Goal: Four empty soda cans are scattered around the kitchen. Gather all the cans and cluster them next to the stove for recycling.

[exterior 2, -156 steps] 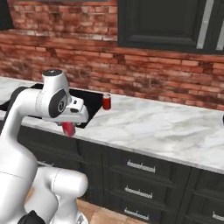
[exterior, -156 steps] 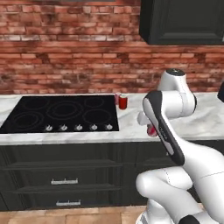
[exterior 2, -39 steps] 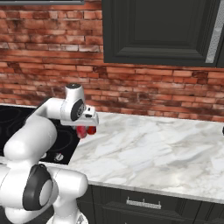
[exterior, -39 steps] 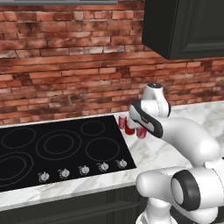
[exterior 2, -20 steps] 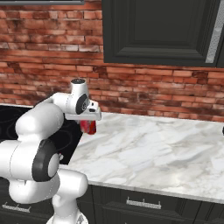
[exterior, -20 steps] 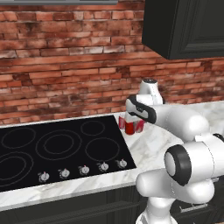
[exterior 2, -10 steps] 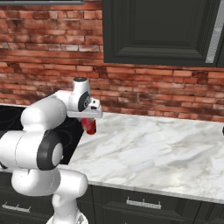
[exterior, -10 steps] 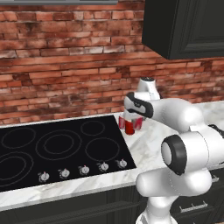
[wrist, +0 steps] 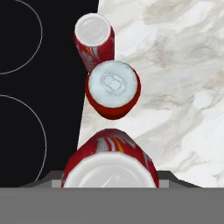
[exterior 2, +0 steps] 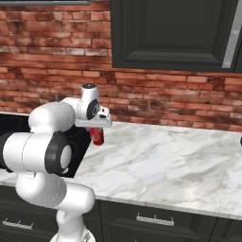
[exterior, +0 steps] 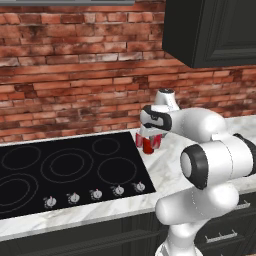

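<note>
A red soda can with a silver top (wrist: pixel 109 168) is sitting at the bottom of the hand view, its lower part cut off, with the pincer's fingers showing on both sides of it; the pincer (exterior: pixel 149 145) is pinching this can from above, just off the right edge of the stove (exterior: pixel 75 170). Beyond it in the hand view, a second can (wrist: pixel 113 89) is standing upright on the white marble desk (wrist: pixel 175 87), right at the border with the black glass, and a third can (wrist: pixel 94 39) is standing just behind that one, partly overlapping the cooktop edge. In the left base view the red cans are showing close together under the white hand, but they can be told apart there. In the right base view the held can (exterior 2: pixel 98 135) is showing below the hand, with the arm covering most of the stove. To the right, the marble desk is stretching out wide, toward the brick wall (exterior 2: pixel 165 104) behind.
</note>
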Robot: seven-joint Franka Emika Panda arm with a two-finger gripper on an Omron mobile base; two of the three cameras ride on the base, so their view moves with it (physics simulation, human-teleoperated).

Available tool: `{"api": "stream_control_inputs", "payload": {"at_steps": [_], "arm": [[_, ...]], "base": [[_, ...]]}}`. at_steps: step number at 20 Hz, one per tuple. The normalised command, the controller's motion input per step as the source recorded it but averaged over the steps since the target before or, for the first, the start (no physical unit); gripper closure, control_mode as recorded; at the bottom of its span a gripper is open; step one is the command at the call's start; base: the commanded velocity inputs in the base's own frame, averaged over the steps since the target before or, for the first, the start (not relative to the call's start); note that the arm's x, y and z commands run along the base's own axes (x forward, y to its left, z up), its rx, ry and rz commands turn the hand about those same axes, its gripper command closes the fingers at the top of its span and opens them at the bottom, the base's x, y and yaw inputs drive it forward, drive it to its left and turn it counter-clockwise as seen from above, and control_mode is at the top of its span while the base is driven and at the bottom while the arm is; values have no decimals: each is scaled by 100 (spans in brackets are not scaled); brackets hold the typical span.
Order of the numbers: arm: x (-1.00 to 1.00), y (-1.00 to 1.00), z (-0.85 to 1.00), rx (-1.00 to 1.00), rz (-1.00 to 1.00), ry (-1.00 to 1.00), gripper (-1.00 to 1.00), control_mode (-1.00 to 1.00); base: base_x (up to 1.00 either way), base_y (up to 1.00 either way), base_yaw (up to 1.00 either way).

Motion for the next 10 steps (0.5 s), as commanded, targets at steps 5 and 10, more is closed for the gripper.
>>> {"api": "stream_control_inputs", "payload": {"at_steps": [5,10], "arm": [[8,0,-12,0,0,1,100,-100],[0,0,-17,0,0,1,100,-100]], "base": [[0,0,0],[0,0,0]]}}
